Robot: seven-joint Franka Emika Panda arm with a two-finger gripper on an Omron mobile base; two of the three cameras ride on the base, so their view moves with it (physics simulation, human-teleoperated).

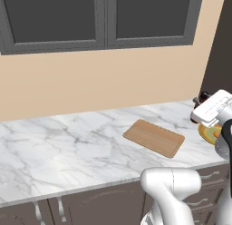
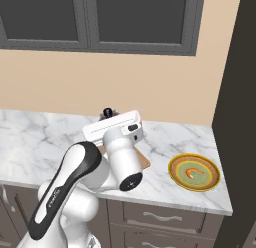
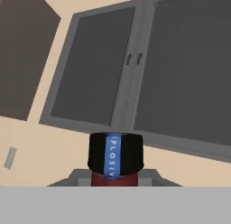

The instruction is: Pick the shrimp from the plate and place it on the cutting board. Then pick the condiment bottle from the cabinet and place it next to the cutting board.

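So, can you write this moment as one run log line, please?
gripper: shut on condiment bottle | shrimp: on plate | cutting board: bare | bottle: above counter, not yet placed

Even soft light, sharp, faint shadows

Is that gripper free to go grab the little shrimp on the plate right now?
Probably not yet. The gripper appears shut on the condiment bottle, so it is occupied. The shrimp lies uncovered on the plate, nothing above it.
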